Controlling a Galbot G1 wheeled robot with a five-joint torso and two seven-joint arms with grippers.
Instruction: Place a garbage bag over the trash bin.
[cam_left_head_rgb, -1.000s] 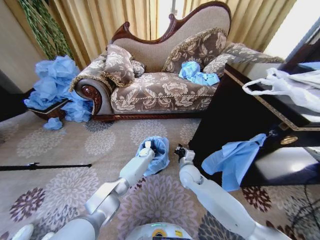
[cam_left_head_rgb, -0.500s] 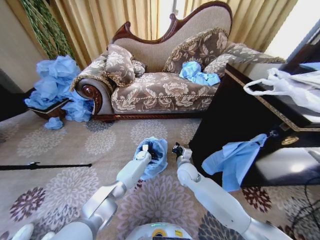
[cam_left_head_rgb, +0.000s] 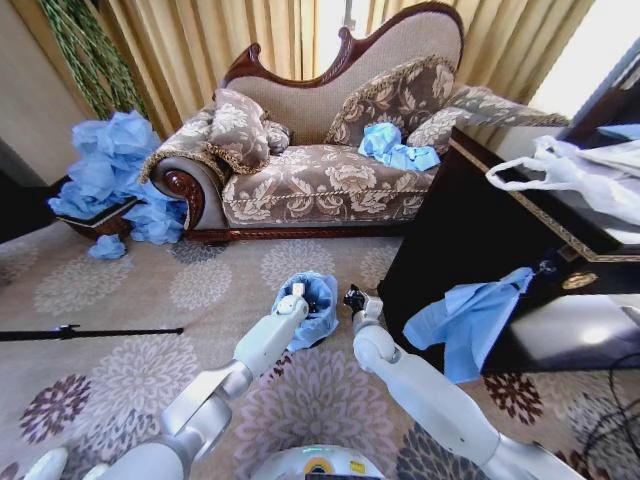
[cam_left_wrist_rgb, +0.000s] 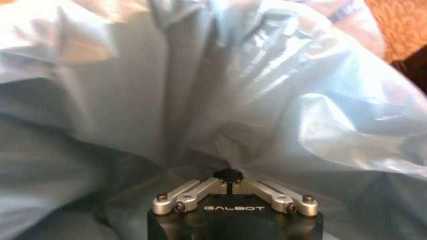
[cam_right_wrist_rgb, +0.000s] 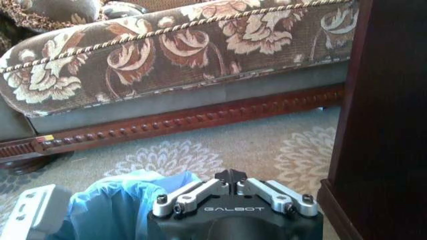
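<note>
Jaws of left gripper pinch garbage bag; right gripper beside, closed.

From my head camera, the garbage bag covers almost all of the trash bin, leaving a dark patch. The left end effector meets crinkled plastic; I cannot tell whether film sits between its closed tips. The white plastic bag runs off the frame's edge.
</note>
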